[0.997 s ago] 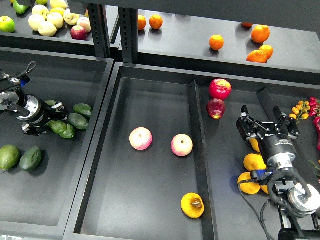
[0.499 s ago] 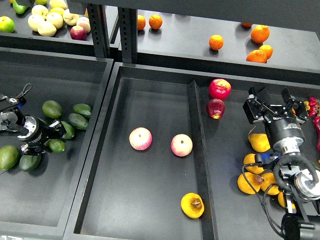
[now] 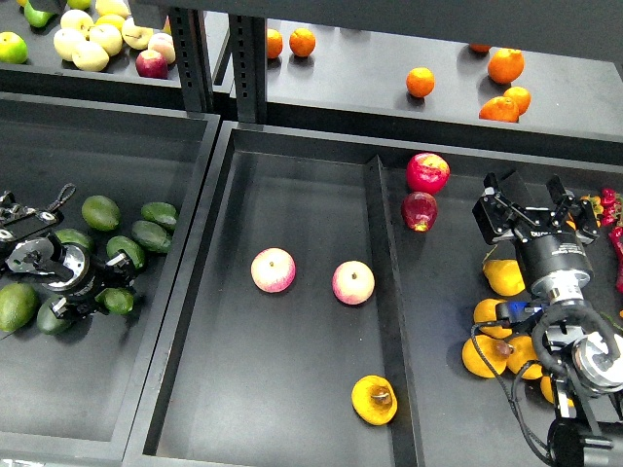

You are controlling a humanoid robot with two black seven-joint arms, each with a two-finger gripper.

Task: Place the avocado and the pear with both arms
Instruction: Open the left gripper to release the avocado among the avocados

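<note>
A bright green avocado (image 3: 119, 300) sits between the fingers of my left gripper (image 3: 115, 284), which has opened around it low in the left tray (image 3: 185, 185). Other darker avocados (image 3: 151, 233) lie close above it. A golden-yellow pear (image 3: 375, 399) with a dark brown patch lies at the front right of the middle tray (image 3: 292, 195). My right gripper (image 3: 524, 195) is open and empty over the right compartment, above several more yellow pears (image 3: 504, 277).
Two pink-yellow apples (image 3: 274, 269) lie mid-tray. Two red apples (image 3: 428, 173) lie right of the divider (image 3: 380, 253). Oranges (image 3: 506, 66) and pale apples (image 3: 92, 39) are on the back shelf. Two green avocados (image 3: 15, 306) lie at the left edge.
My left gripper has moved down and toward me with the bright avocado. My right gripper has moved up and back from the pears, then held still.
</note>
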